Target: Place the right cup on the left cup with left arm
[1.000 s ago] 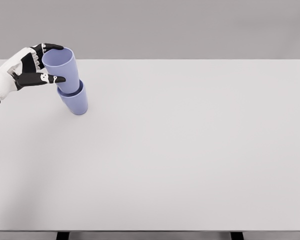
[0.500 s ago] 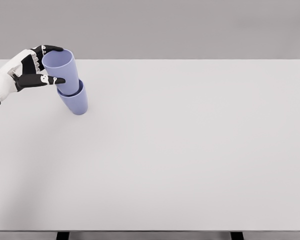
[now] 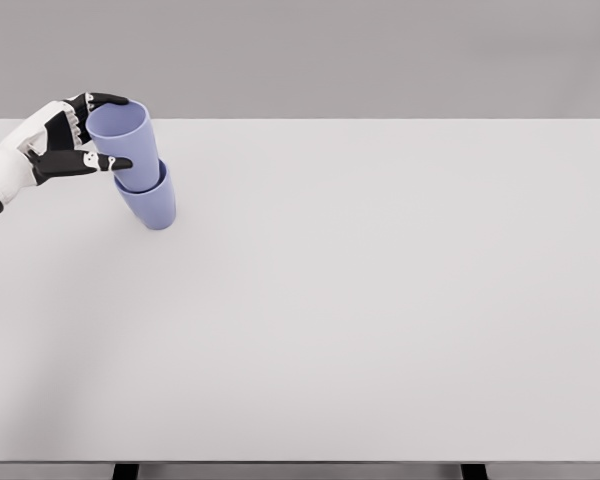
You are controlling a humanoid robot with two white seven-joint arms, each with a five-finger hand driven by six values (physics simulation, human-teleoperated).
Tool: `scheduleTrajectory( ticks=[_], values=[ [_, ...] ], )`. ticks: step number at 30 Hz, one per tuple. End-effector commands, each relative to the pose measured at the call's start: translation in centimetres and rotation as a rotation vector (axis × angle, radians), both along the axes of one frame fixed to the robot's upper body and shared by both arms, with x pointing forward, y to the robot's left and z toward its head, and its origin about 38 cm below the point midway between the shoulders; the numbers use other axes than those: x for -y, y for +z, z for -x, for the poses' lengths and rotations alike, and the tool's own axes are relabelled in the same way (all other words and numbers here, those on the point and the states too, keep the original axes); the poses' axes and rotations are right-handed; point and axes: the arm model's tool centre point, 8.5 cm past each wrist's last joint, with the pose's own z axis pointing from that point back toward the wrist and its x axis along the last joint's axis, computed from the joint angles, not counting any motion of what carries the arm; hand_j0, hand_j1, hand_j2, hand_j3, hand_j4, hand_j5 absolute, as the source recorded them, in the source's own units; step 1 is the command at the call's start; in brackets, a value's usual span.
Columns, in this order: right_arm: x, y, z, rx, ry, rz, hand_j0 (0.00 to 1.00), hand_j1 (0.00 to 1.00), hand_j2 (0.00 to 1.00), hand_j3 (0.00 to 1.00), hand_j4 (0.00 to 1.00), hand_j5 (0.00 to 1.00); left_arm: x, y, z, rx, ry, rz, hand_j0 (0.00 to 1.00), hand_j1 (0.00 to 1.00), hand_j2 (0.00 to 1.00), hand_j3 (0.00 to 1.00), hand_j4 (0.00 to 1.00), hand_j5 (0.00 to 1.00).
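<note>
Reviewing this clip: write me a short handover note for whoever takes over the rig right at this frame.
Left hand: at the table's far left, fingers around the upper cup, thumb in front, other fingers at the back rim. Whether it grips or only touches cannot be told.
Right hand: not in view.
Cups: the upper cup has only its bottom inside the lower cup, which stands on the white table. The stack leans up and to the left.
Done: upper cup brought into the lower cup's mouth.
Left: lower the upper cup the rest of the way, open the fingers and pull the hand clear without tipping the stack.
</note>
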Motion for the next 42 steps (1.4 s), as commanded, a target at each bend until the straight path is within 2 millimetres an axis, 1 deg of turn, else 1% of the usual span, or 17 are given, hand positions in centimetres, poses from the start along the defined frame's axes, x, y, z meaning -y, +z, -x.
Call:
scheduleTrajectory(
  ticks=[1, 3, 4, 5, 9, 16, 19, 21, 28, 32, 33, 35, 38, 42],
  values=[
    [0.0, 0.0, 0.1, -0.002, 0.000, 0.000, 1.00, 1.00, 1.00, 1.00, 1.00, 1.00, 0.0, 0.0, 0.0, 0.000, -0.002, 0.004, 0.72, 0.72, 0.72, 0.72, 0.72, 0.72],
    [0.0, 0.0, 0.0, 0.000, 0.000, 0.000, 1.00, 1.00, 1.00, 1.00, 1.00, 1.00, 0.0, 0.0, 0.0, 0.001, -0.002, 0.002, 0.76, 0.76, 0.76, 0.76, 0.76, 0.76],
    [0.0, 0.0, 0.1, -0.001, 0.000, -0.001, 1.00, 1.00, 1.00, 1.00, 1.00, 1.00, 0.1, 0.0, 0.0, 0.000, -0.003, 0.002, 0.80, 0.80, 0.80, 0.80, 0.80, 0.80],
    [0.0, 0.0, 0.0, 0.000, 0.001, 0.000, 1.00, 1.00, 1.00, 1.00, 1.00, 1.00, 0.1, 0.0, 0.0, 0.000, -0.003, 0.002, 0.87, 0.87, 0.87, 0.87, 0.87, 0.87],
    [0.0, 0.0, 0.0, 0.000, 0.000, 0.000, 1.00, 1.00, 1.00, 1.00, 1.00, 1.00, 0.0, 0.0, 0.0, 0.002, -0.003, -0.001, 0.90, 0.90, 0.90, 0.90, 0.90, 0.90],
    [0.0, 0.0, 0.0, 0.000, 0.000, 0.000, 1.00, 1.00, 1.00, 1.00, 1.00, 1.00, 0.1, 0.1, 0.0, 0.005, -0.004, 0.001, 0.91, 0.91, 0.91, 0.91, 0.91, 0.91],
    [0.0, 0.0, 0.0, 0.000, 0.000, 0.000, 1.00, 1.00, 1.00, 1.00, 1.00, 1.00, 0.1, 0.3, 0.1, 0.012, -0.006, 0.002, 0.97, 0.97, 0.97, 0.97, 0.97, 0.97],
    [0.0, 0.0, 0.0, 0.000, 0.000, -0.001, 1.00, 1.00, 1.00, 1.00, 1.00, 1.00, 0.2, 0.5, 0.1, 0.016, -0.008, 0.004, 0.99, 0.99, 0.99, 0.99, 0.99, 0.99],
    [0.0, 0.0, 0.0, 0.000, 0.000, 0.000, 1.00, 1.00, 1.00, 1.00, 1.00, 1.00, 0.2, 0.7, 0.2, 0.025, -0.012, 0.004, 1.00, 1.00, 1.00, 1.00, 1.00, 1.00],
    [0.0, 0.0, 0.1, -0.002, 0.001, 0.000, 1.00, 1.00, 1.00, 1.00, 1.00, 1.00, 0.4, 1.2, 0.5, 0.039, -0.022, -0.005, 1.00, 1.00, 1.00, 1.00, 1.00, 1.00],
    [0.0, 0.0, 0.0, 0.000, 0.000, 0.000, 1.00, 1.00, 1.00, 1.00, 1.00, 1.00, 0.2, 1.6, 0.6, 0.049, -0.020, -0.001, 1.00, 1.00, 1.00, 1.00, 1.00, 1.00],
    [0.0, 0.0, 0.0, 0.000, 0.000, 0.000, 1.00, 1.00, 1.00, 1.00, 1.00, 1.00, -0.5, 1.7, 1.2, 0.055, -0.006, 0.003, 1.00, 1.00, 1.00, 1.00, 1.00, 1.00],
    [0.0, 0.0, 0.1, -0.002, 0.000, 0.000, 1.00, 1.00, 1.00, 1.00, 1.00, 1.00, -1.0, 2.5, 1.8, 0.081, 0.000, -0.004, 1.00, 1.00, 1.00, 1.00, 1.00, 1.00],
    [0.0, 0.0, 0.1, -0.002, 0.000, 0.000, 1.00, 1.00, 1.00, 1.00, 1.00, 1.00, -1.5, 2.8, 2.0, 0.093, 0.017, -0.004, 1.00, 1.00, 1.00, 1.00, 1.00, 1.00]
  ],
)
